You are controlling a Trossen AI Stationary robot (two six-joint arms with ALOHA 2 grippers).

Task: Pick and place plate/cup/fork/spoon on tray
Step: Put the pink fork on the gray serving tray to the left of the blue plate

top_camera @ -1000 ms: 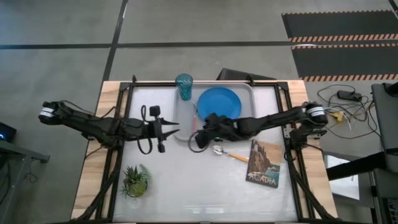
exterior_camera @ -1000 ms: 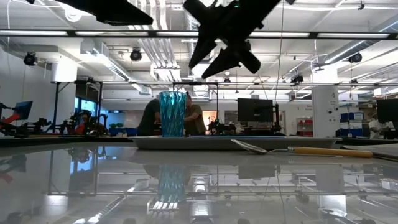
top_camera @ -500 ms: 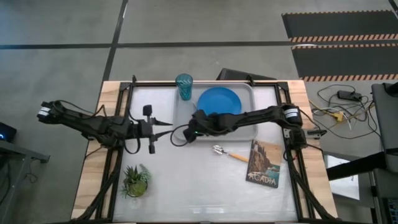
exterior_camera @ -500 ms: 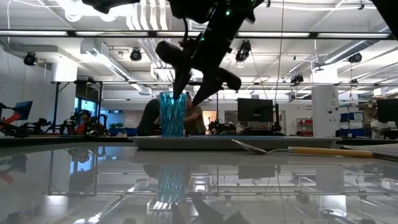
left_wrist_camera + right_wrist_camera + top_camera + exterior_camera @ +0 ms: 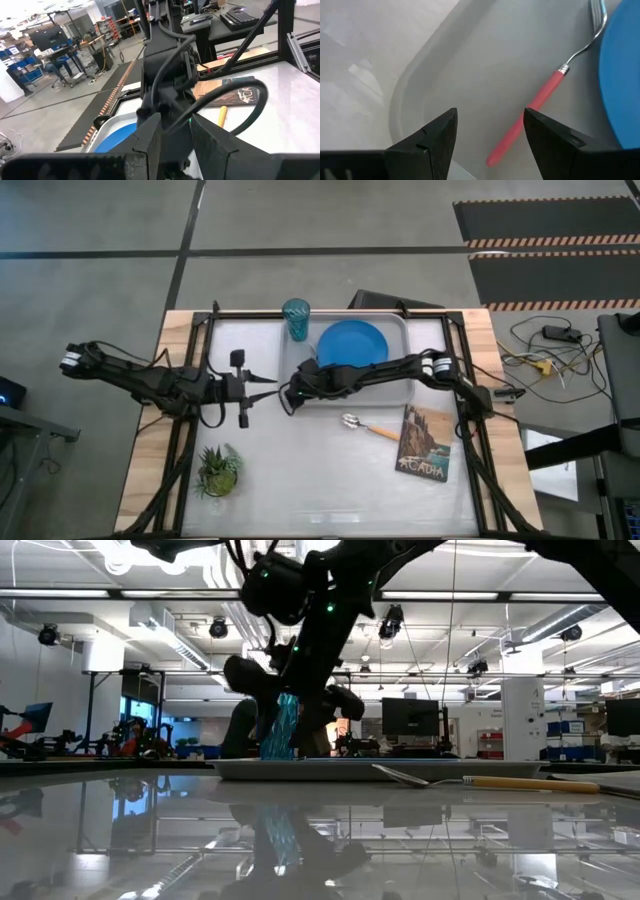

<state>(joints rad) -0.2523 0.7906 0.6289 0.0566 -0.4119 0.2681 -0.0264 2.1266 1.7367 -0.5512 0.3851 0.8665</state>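
Left gripper (image 5: 262,386) hovers left of the tray (image 5: 395,322), fingers slightly parted, empty. Right gripper (image 5: 489,132) hangs open above the tray's left corner. Cup (image 5: 295,319), fork (image 5: 546,108) and plate (image 5: 351,343) are on the tray; spoon (image 5: 368,427) lies on the table.

A bright blue plate (image 5: 351,343) and a fork (image 5: 547,102) with a pink-red handle lie on the light grey tray (image 5: 395,325), beside a patterned teal cup (image 5: 295,318), while an orange-handled silver spoon (image 5: 369,427), a dark picture book (image 5: 424,442) and a green plant (image 5: 218,470) sit on the pale counter (image 5: 300,480).
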